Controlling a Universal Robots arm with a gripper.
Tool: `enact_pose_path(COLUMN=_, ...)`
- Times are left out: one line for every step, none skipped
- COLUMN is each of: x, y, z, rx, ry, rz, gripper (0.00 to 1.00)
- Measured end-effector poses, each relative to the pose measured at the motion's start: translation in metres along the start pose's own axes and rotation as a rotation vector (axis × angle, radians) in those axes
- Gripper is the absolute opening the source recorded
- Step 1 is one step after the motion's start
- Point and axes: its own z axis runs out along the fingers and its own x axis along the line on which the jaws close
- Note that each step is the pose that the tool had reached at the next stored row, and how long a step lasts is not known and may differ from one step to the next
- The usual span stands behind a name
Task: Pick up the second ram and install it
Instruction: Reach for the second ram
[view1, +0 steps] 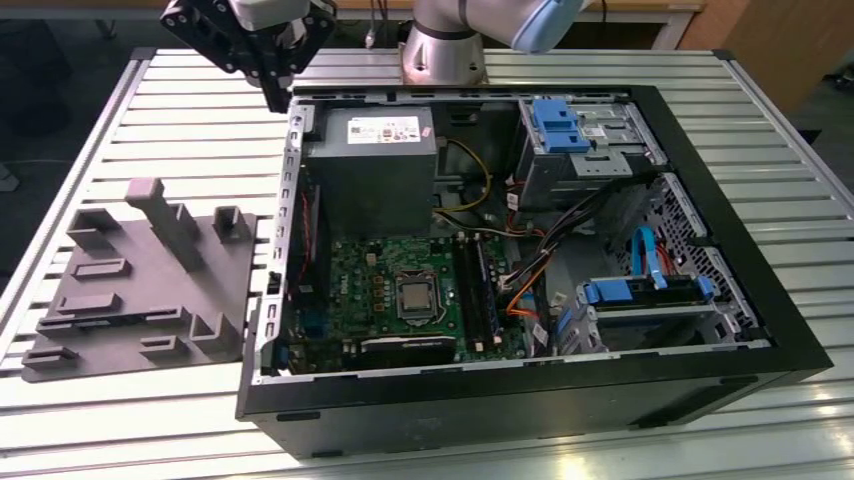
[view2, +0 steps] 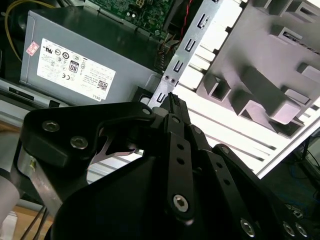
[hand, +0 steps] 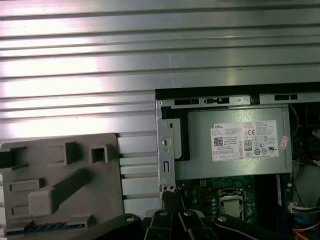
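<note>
Where the slatted bench (view1: 160, 420) is nearest, the open computer case (view1: 534, 400) stands. The grey tray (view1: 160, 290) lies just beside it on the exterior view's left. On that tray, the first wrist view shows a thin long strip with a bluish edge sitting in a slot. As far as I can tell, it is the second ram (hand: 47, 228). Inside the case lies the green board (view1: 360, 280) with its square silver chip (view1: 416, 297). Farther back is the grey power box (view1: 371, 170). Farthest off, the tool (view1: 276, 95) hangs above the case's far corner on the exterior view's left — its fingers (view2: 175, 125) pressed together, pinching nothing I can see.
</note>
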Motion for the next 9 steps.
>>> enact_pose_path(x=0.0008, y=-0.0001, z=0.0, rx=0.0, ry=0.0, rz=0.0, gripper=0.11)
enact_pose_path(x=0.0017, y=-0.0001, z=-0.0001, rx=0.0, ry=0.0001, rz=0.0, gripper=0.11)
enact_pose_path(x=0.0026, y=-0.0002, z=-0.0001, rx=-0.0001, ry=0.0, rz=0.0, gripper=0.11)
enact_pose_path(x=0.0034, y=-0.0003, z=-0.0001, rx=0.0, ry=0.0, rz=0.0, gripper=0.11)
enact_pose_path(x=0.0043, y=-0.0003, z=-0.0001, rx=0.0, ry=0.0, rz=0.0, gripper=0.11)
enact_pose_path(x=0.0051, y=-0.0004, z=-0.0001, rx=0.0, ry=0.0, rz=0.0, gripper=0.11)
enact_pose_path(x=0.006, y=-0.0004, z=-0.0001, rx=0.0, ry=0.0, rz=0.0, gripper=0.11)
enact_pose_path(x=0.0069, y=-0.0005, z=-0.0002, rx=0.0, ry=0.0, rz=0.0, gripper=0.11)
enact_pose_path(x=0.0078, y=-0.0006, z=-0.0002, rx=-0.0001, ry=0.0, rz=0.0, gripper=0.11)
